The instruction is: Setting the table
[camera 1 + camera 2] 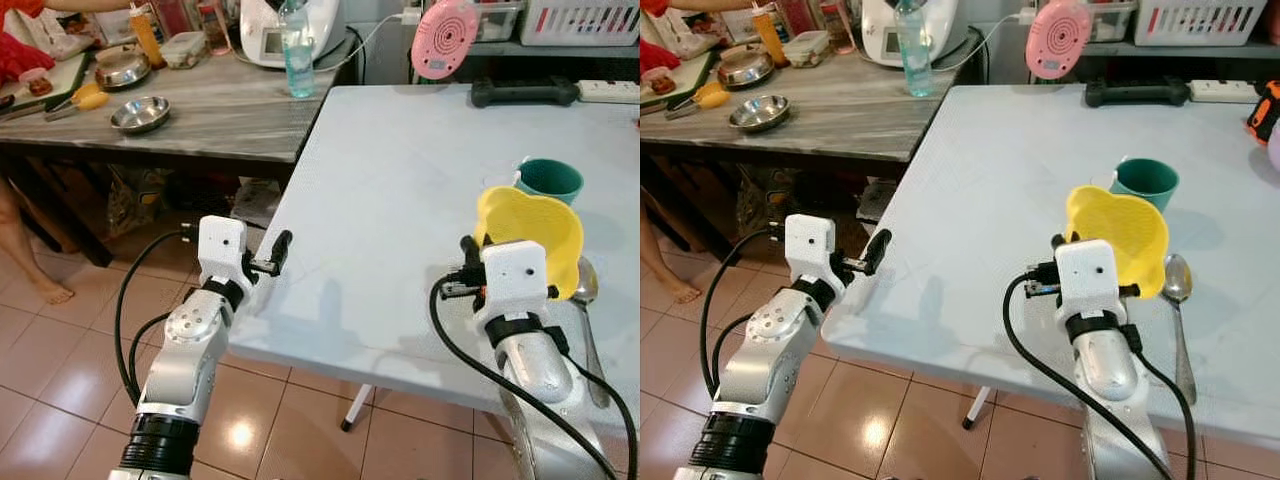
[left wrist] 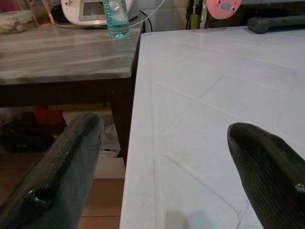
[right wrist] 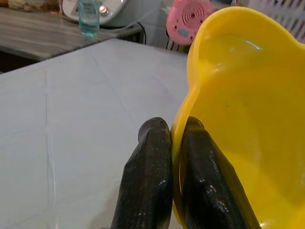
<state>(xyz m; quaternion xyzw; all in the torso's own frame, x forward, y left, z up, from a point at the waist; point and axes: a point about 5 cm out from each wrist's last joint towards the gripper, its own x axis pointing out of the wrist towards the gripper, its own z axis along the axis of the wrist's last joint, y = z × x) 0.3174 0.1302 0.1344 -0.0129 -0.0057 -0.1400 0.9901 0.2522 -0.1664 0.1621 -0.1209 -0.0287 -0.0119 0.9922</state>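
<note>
My right gripper (image 3: 171, 128) is shut on the rim of a yellow bowl (image 1: 530, 235), one finger inside and one outside. The bowl is tilted up on its side over the white table (image 1: 400, 180), near the front right. Just behind the bowl stands a green cup (image 1: 548, 180). A metal spoon (image 1: 585, 285) lies on the table to the right of the bowl. My left gripper (image 1: 275, 252) is open at the table's left edge, holding nothing; the left wrist view looks between its fingers (image 2: 71, 157) along that edge.
A wooden table (image 1: 220, 110) adjoins on the left with a steel bowl (image 1: 140, 113), a water bottle (image 1: 297, 50) and kitchen items. A pink round device (image 1: 444, 38) and a black handle (image 1: 525, 92) sit at the white table's far end. A person's leg (image 1: 20, 240) stands far left.
</note>
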